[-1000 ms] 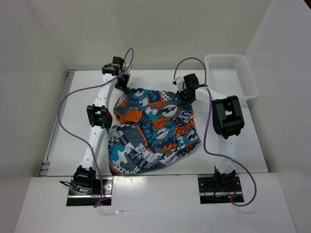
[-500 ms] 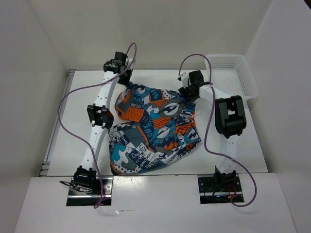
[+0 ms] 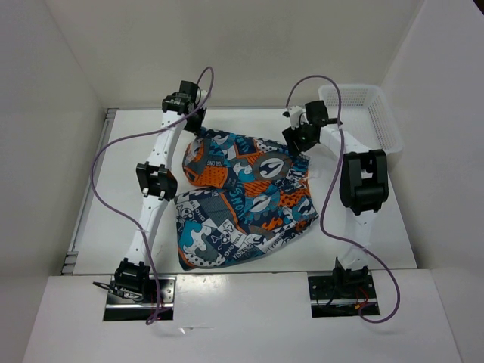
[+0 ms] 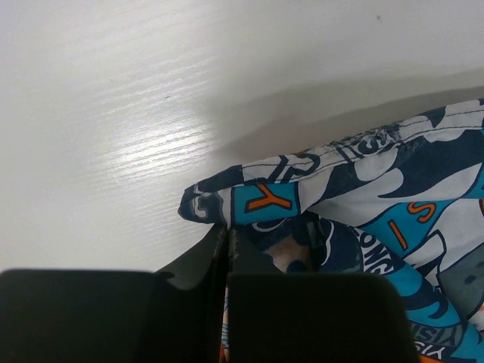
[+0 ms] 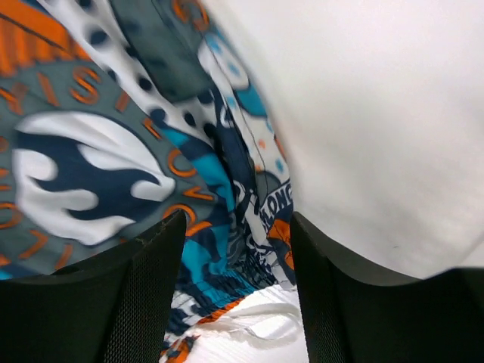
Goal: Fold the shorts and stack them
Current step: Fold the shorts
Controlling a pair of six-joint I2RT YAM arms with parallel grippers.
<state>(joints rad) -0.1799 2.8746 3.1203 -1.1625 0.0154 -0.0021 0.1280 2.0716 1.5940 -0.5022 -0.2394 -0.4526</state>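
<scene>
Slippage risk: pinching shorts [image 4: 363, 189] corner shallowly in left gripper [image 4: 228, 240] | hovering right gripper [image 5: 236, 227] open, empty, leaving fold unsupported

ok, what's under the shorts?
The shorts lie on the white table, which shows bare around them. Anything beneath the fabric is covered; cannot tell.

Printed lettering is found on the shorts [image 4: 378, 189]. In the left wrist view, an orange "Y" is read left of centre and "S I" at right. In the right wrist view, "LONG" is read lower centre. Other lettering is partly legible.
</scene>
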